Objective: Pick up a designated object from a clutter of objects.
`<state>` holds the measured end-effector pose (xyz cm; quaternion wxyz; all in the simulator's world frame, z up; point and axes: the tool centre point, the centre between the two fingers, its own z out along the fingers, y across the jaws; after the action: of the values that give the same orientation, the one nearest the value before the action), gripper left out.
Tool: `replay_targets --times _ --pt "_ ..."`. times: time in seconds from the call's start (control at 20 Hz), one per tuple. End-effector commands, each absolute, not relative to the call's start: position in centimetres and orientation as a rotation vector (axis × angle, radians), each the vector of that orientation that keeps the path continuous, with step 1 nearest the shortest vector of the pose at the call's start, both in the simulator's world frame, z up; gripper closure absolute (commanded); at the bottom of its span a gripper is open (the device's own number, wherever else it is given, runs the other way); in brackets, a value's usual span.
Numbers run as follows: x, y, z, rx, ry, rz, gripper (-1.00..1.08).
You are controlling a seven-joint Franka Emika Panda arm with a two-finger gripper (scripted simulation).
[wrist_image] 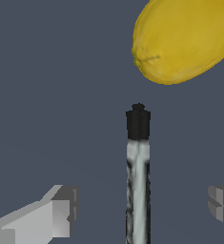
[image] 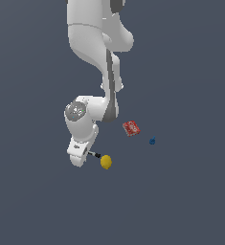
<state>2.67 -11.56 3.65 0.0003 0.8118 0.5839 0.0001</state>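
The designated object, a thin rod with a silvery-white shaft and a black end, lies on the floor. My gripper is open and low over it, one finger on each side of the shaft with clear gaps, touching nothing. In the exterior view only the rod's black end and a short piece of its shaft stick out from under my gripper. The yellow lemon of the clutter of objects lies just past the rod's black end, apart from it.
A flat red packet lies toward the exterior view's right of the arm. A tiny blue piece sits a little further right. The floor is plain dark grey.
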Motion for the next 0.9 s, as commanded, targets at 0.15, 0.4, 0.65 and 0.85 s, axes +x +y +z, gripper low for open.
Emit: replay_targets --times 0.15,0.4,0.65,0.85 --pt "2.6 -11.6 1.4 2.549 1.837 0.000 -0.92" --pt "2.7 -11.6 1.0 2.549 1.837 0.000 1.08" --pt "2.7 -11.6 1.0 2.549 1.837 0.000 1.08" --pt "2.7 -11.6 1.0 2.549 1.837 0.000 1.08"
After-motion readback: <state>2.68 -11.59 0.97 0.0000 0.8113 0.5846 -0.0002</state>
